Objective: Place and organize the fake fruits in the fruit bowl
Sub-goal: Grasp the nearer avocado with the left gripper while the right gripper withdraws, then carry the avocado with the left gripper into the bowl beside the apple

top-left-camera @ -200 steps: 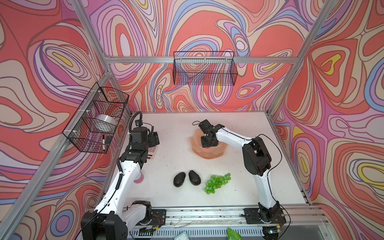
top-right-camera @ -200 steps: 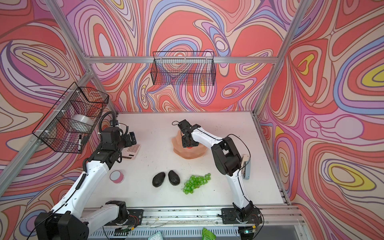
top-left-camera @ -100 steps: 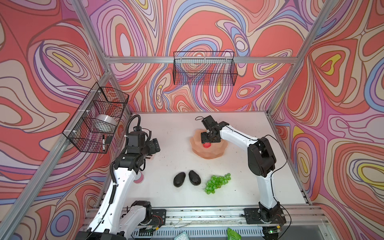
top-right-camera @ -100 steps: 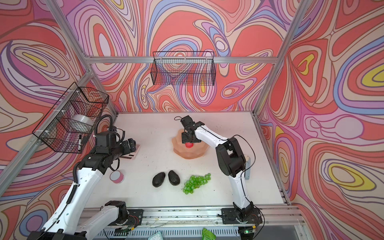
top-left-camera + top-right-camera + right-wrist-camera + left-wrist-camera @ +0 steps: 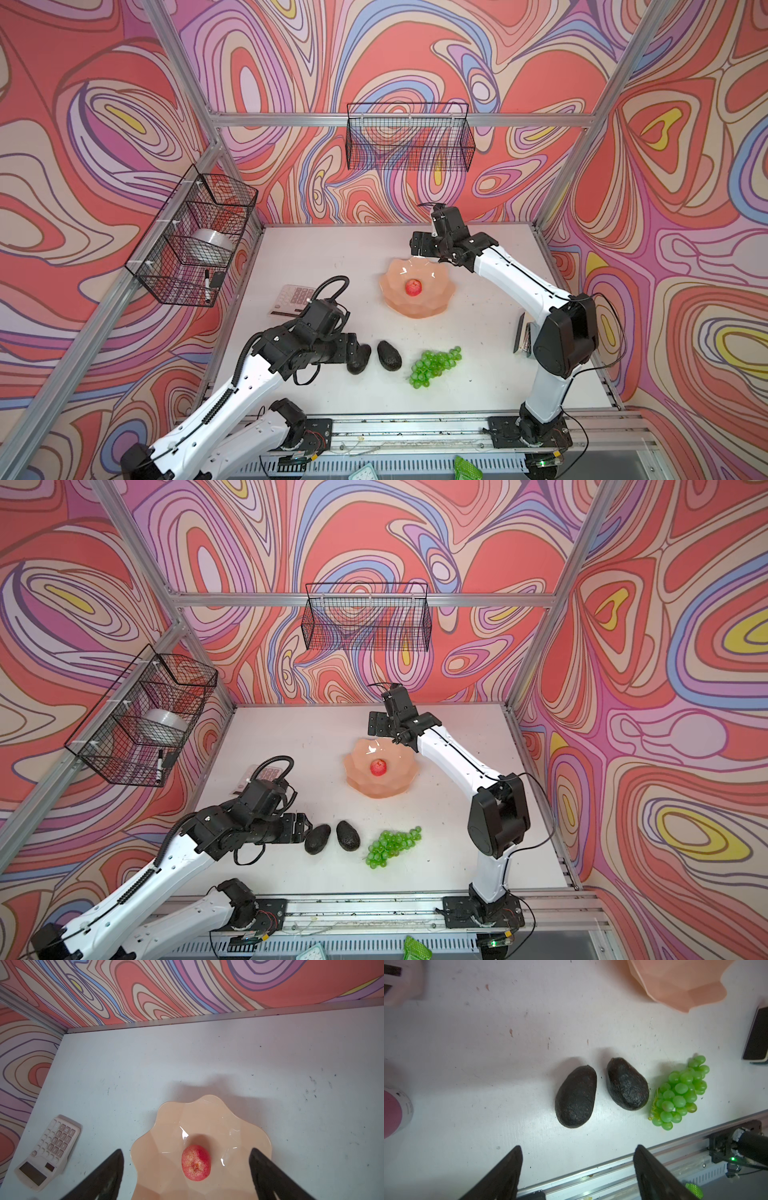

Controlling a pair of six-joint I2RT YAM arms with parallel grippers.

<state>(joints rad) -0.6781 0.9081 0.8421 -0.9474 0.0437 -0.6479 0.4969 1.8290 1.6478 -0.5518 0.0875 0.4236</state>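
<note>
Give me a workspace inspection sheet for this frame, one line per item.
Surface: white table, scuffed and speckled; no spill seen.
Job's things: red apple lies in the fruit bowl; avocado, second avocado and green grapes lie on the table near the front, not touching.
Clutter: calculator left of the bowl; black flat object by the right arm; pink-topped roll by the left arm.
Grippers: left gripper open, fingers empty, poised by the avocados; right gripper open, empty, above the bowl's far rim.
Cables: black hose loops over the left wrist, off the fruit.
Surroundings: patterned walls; side wire basket holds a white bowl and a marker; back wire basket.
</note>
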